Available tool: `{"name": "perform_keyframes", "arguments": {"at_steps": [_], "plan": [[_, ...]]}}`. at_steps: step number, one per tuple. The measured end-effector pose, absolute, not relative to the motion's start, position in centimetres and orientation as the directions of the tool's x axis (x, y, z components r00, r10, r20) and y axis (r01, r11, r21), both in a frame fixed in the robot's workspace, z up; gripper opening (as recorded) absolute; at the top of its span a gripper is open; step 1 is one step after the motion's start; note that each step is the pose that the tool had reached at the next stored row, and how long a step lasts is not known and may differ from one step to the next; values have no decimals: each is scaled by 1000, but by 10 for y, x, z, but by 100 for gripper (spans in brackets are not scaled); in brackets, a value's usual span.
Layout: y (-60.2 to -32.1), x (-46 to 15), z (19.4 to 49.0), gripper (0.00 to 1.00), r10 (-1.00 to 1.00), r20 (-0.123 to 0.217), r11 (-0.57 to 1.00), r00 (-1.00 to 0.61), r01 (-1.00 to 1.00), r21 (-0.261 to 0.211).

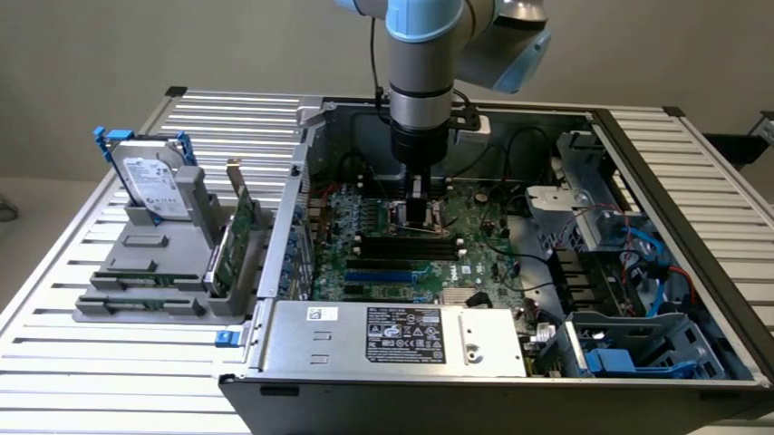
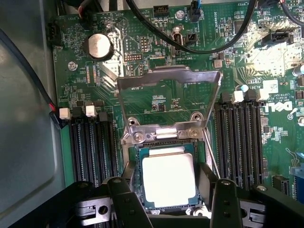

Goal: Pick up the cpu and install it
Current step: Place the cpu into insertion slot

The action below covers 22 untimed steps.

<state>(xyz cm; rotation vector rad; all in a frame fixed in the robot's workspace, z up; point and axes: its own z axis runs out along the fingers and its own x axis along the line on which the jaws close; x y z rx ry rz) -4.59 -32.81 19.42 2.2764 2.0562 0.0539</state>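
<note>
Pincer (image 2: 167, 170) stands wide, its fingers flanking the cpu (image 2: 168, 183), which lies flat in the motherboard socket (image 2: 161, 130) beneath the raised load plate (image 2: 168, 76). Seating looks to be the step in hand: keep the chip level and square, with no sideways drag.

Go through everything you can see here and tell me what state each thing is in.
cpu: lying flat in the socket.
socket cover frame: flipped up, open.
memory slots: empty.
computer case: open, inside exposed.
hard drive: standing upright in the gray rack outside the case.
gripper: down inside the case, over the cpu.
</note>
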Motion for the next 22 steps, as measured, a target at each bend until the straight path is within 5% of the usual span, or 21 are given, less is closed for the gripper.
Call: {"name": "perform_keyframes", "arguments": {"at_steps": [22], "plan": [[-328, -46, 198, 62, 993, -54, -98, 102, 992, 81]]}}
